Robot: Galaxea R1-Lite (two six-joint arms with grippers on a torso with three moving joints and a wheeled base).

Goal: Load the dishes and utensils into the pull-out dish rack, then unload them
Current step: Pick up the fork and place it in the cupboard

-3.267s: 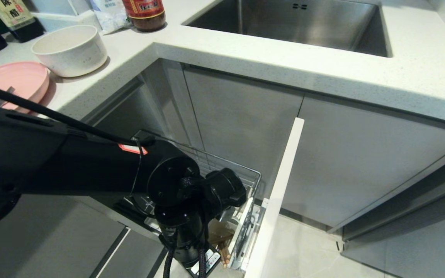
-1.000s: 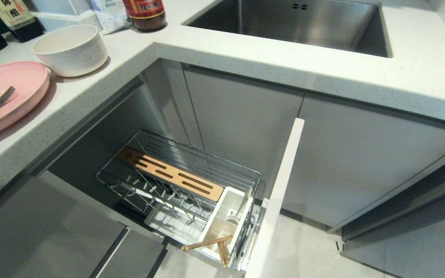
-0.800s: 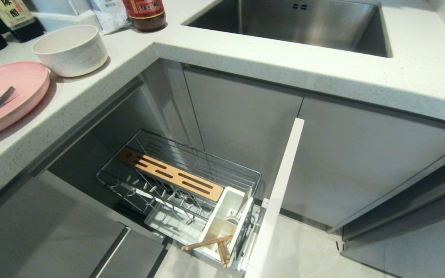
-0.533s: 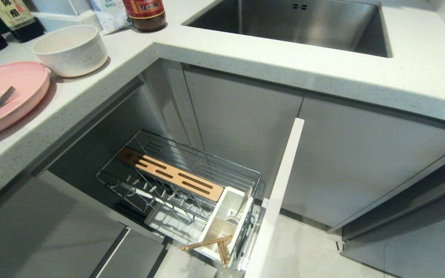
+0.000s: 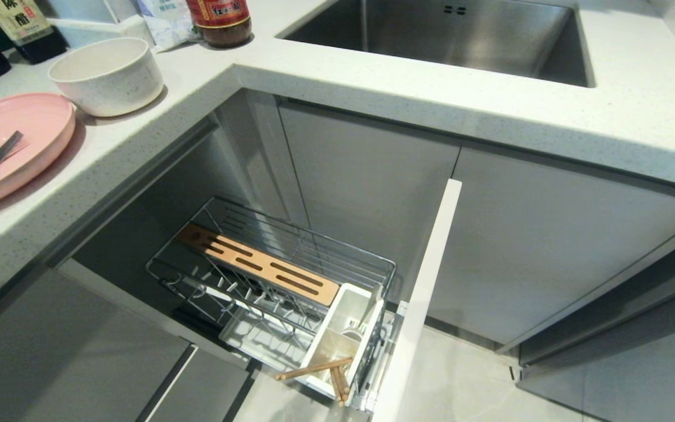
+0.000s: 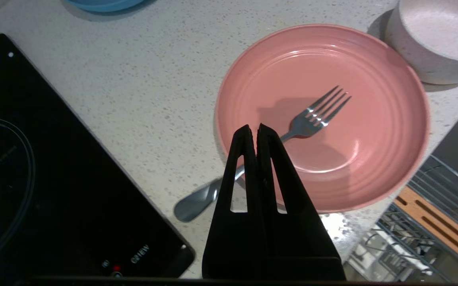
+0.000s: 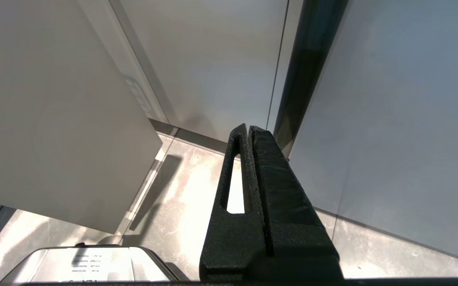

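Head view shows dark sauce bottles (image 5: 18, 26) at the counter's back, labels in Chinese characters too small to read. The left gripper (image 6: 253, 131) hangs over the pink plate (image 6: 376, 159), fingers pressed together and empty, above the fork (image 6: 316, 115), whose tines point toward the speckled bowl (image 6: 437, 43). Chopsticks (image 5: 314, 369) lie across the dish rack's white utensil cup (image 5: 343, 319). The right gripper (image 7: 249, 131), closed, points at the floor.

Silver fork (image 6: 292, 129) lies tines-up across pink plate (image 6: 376, 131); chopsticks (image 5: 321, 371) rest in rack (image 5: 337, 258) cup.
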